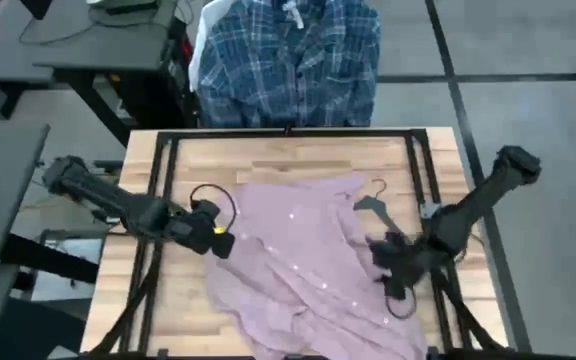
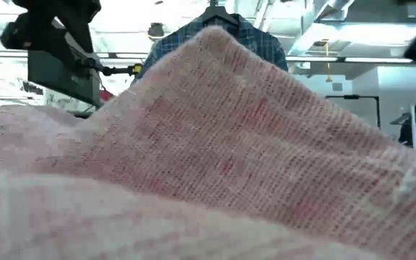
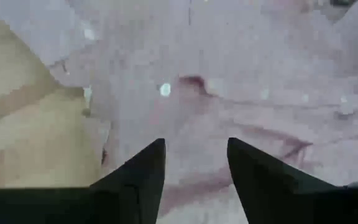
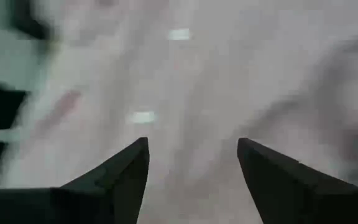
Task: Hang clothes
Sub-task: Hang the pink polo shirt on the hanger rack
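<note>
Pale wooden slats of the desk (image 1: pixel 173 170), framed by a black metal rail, are carrying a dusty pink long-sleeved button shirt (image 1: pixel 308 265) that is lying spread and rumpled across the middle and near side, while a blue-and-white plaid shirt (image 1: pixel 288 60) is hanging beyond the far edge. A flat grey-green hanger with a thin wire hook (image 1: pixel 373 203) is resting on the wood beside the pink cloth near its right shoulder, hook pointing away. The left end effector (image 1: pixel 218 238) is sitting at the shirt's left edge with its fingers (image 3: pixel 142 177) standing apart over the fabric, gripping nothing. The right end effector (image 1: pixel 396 268) is hovering over the shirt's right side, its fingers (image 4: pixel 120 180) likewise parted and empty. From here, a pinch could be gathering several layers at once or catching a sleeve instead of the collar, since the folds are hiding which layer is on top; the hanger could also be sliding away if the cloth is dragged. The high view is showing the hanger and both arms together, which neither wrist view is giving; the left wrist view is revealing a white button and a buttonhole close to the fingers, and the low view is largely blocked by pink weave.
</note>
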Controlling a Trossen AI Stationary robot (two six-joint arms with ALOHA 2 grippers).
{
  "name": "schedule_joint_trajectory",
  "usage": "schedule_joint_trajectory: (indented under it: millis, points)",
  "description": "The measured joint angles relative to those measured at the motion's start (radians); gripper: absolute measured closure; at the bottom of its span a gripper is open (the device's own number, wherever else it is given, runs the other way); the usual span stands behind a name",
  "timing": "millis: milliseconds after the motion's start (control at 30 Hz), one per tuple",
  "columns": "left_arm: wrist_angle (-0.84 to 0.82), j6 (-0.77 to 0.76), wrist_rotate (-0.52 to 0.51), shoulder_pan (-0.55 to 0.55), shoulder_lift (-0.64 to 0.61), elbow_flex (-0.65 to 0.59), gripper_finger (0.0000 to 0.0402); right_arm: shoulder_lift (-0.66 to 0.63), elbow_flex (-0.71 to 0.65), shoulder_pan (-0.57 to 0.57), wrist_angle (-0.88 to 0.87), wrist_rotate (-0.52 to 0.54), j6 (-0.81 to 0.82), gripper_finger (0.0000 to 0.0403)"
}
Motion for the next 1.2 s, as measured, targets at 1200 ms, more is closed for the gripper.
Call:
schedule_joint_trajectory:
  millis: [1200]
  points:
    - [-0.03, 0.809, 0.228, 0.385, -0.088, 0.0, 0.0244, 0.302, -0.284, -0.661, 0.092, -0.162, -0.06, 0.0282]
